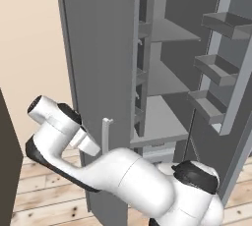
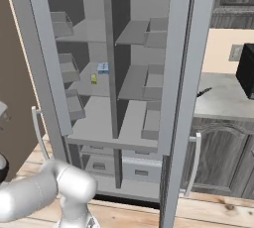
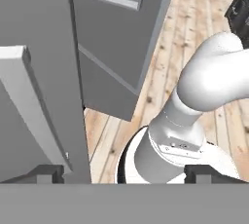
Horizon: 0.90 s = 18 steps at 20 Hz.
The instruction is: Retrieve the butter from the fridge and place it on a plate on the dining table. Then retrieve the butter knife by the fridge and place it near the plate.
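fridge [image 2: 114, 48] doors open; butter [image 2: 94, 78] on shelf at 9 o'clock, ungrasped. pincer [image 3: 124, 172] wide open, empty. plate, knife steps pending.

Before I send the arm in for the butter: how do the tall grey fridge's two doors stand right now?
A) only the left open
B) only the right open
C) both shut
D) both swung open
D: in the right base view both doors of the tall grey fridge stand swung outward, baring the grey shelves, with a small pale yellowish stick of butter on a middle shelf.
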Available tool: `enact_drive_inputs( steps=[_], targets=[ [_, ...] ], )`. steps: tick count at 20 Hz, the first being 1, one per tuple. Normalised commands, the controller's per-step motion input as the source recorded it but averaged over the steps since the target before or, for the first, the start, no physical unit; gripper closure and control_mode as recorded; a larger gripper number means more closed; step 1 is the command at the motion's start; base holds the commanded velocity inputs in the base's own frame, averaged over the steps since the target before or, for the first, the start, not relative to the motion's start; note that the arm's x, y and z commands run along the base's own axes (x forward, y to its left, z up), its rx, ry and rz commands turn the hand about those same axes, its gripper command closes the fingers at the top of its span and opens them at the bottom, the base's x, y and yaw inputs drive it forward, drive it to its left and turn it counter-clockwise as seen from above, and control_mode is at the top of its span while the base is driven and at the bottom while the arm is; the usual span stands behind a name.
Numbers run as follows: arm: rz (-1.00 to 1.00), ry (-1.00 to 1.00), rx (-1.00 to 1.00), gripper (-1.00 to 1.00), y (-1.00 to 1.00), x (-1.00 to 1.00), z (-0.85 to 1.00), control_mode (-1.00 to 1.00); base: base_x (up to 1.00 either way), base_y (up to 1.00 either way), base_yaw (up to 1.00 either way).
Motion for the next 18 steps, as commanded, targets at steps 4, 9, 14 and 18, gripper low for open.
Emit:
enact_drive_inputs(
  steps=[4,9,14,18],
  targets=[
    [0.27,-0.04,0.45,-1.00,-0.91,-0.36,0.26,-1.00,0.00,0.00,0.00],
    [0.35,0.00,0.43,-1.00,-0.96,-0.40,0.54,-1.00,0.00,0.00,0.00],
    [0.07,0.08,0.43,-1.00,-0.57,-0.08,0.74,-1.00,0.00,0.00,0.00],
    [-0.04,-0.03,0.59,-1.00,-0.36,0.32,0.15,-1.00,0.00,0.00,0.00]
  ],
)
